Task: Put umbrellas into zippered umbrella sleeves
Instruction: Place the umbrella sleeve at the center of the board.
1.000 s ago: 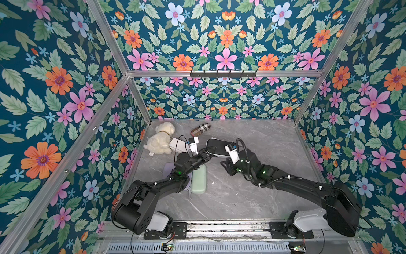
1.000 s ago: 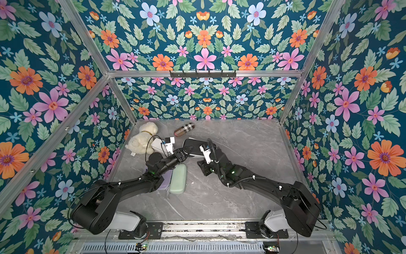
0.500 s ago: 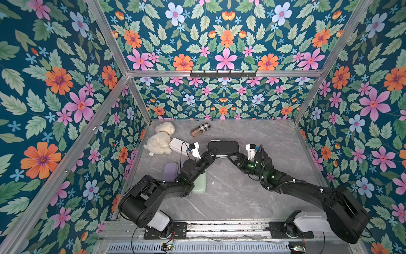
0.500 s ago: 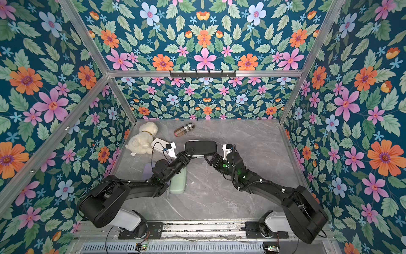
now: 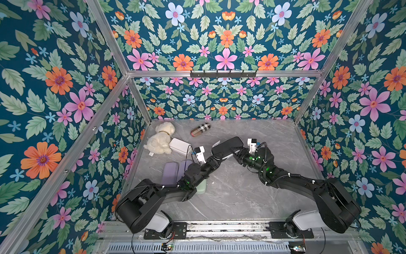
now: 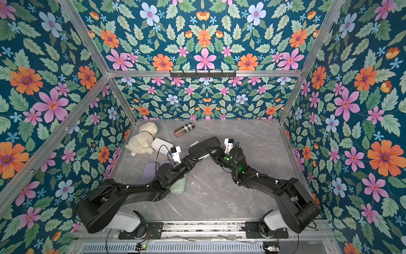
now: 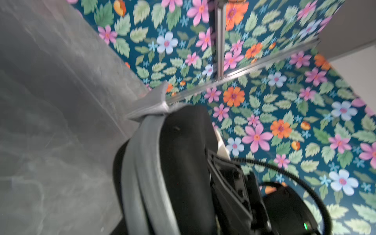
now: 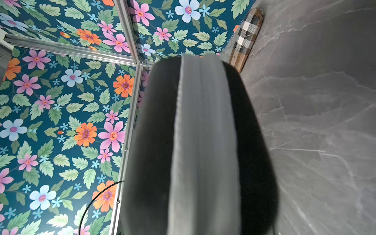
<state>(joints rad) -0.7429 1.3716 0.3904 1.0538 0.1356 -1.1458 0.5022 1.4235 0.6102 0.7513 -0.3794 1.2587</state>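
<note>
Tabletop (image 5: 232, 198); black sleeve (image 5: 227, 145) seemingly between jaws

The black sleeve (image 5: 227, 144), grey-seamed, slants at mid-table; two lavender sleeves (image 5: 170, 173) and a mint green sleeve (image 5: 201, 188) lie side by side.

Dark teal wallpaper (image 5: 226, 39) with pink, orange and pale blue flowers and green leaves is covering the far, left and right walls in both top views. Silver aluminium framing (image 5: 153, 73) is running along the wall edges, and a black hook rail (image 5: 223, 74) is sitting at the middle of the far crossbar. A grey marble-patterned floor (image 5: 241, 198) is lying under even light, showing only soft shadows. A metal rail (image 5: 230, 228) is running along the near edge.
</note>
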